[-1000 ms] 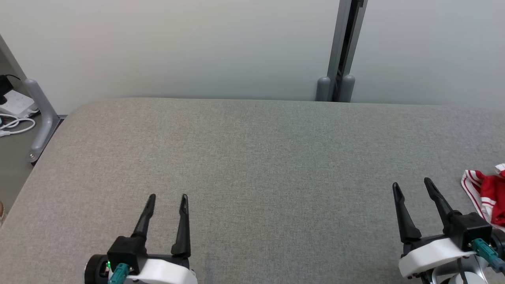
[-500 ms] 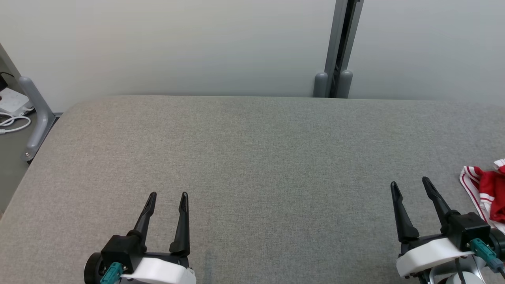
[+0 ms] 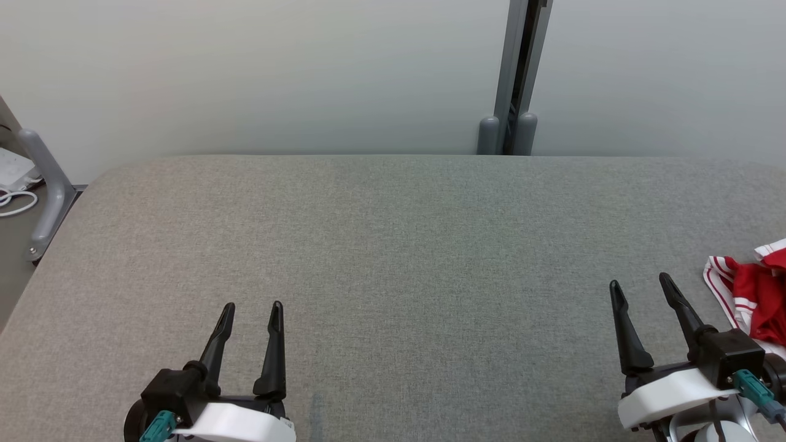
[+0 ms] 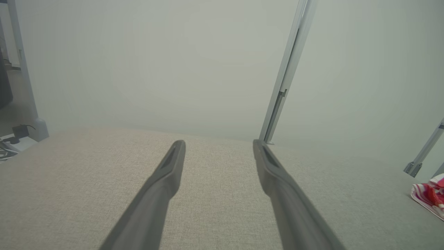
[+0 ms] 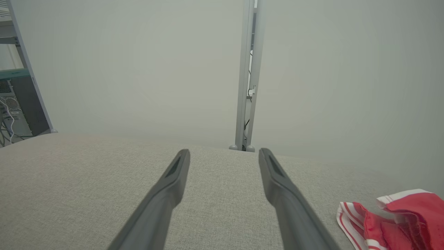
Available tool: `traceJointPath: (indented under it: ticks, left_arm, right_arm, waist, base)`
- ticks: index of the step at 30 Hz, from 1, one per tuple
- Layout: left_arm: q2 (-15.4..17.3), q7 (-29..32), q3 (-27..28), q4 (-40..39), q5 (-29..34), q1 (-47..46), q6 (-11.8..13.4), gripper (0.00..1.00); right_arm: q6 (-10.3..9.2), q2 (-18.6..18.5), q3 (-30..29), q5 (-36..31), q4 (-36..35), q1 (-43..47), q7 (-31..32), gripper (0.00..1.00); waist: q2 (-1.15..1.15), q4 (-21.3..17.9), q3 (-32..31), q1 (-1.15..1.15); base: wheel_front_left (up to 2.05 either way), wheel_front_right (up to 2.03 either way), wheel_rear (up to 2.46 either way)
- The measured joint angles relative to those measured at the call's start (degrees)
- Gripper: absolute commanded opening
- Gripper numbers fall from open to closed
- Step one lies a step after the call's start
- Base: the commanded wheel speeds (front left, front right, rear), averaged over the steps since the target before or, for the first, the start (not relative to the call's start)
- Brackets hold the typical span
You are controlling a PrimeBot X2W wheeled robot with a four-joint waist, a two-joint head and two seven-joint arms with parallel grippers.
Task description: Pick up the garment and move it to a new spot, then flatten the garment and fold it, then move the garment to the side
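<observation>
A crumpled red garment with white striped trim [image 3: 752,291] lies at the right edge of the grey fabric table [image 3: 393,245], partly cut off by the head view. It also shows in the right wrist view, garment [image 5: 392,220], low at the right, and far right in the left wrist view, garment [image 4: 430,196]. My right gripper [image 3: 638,287] stands open just left of the garment, apart from it, nothing between its fingers. My left gripper [image 3: 253,308] stands open at the lower left over bare table, far from the garment.
A pale wall rises behind the table, with a grey vertical post [image 3: 513,73] at its far edge. A grey metal bracket [image 3: 46,190] and white cables [image 3: 12,199] sit off the table's left side. The table's rounded left corner is near the bracket.
The whole head view has shifted left and slightly down, so the camera moved; more of the garment shows at the right. Both grippers stay open in about the same pose.
</observation>
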Motion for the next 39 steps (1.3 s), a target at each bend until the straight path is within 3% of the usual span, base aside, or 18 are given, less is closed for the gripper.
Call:
traceJointPath:
  ticks: [39]
  left_arm:
    - [-0.02,0.00,1.81,0.43,-4.09,0.13,0.10,1.00]
  right_arm:
    - [0.00,-1.70,4.21,0.52,0.27,-0.33,0.00,1.00]
  waist:
    - [0.00,0.62,0.62,0.00]
  base:
    - [0.00,0.00,0.00]
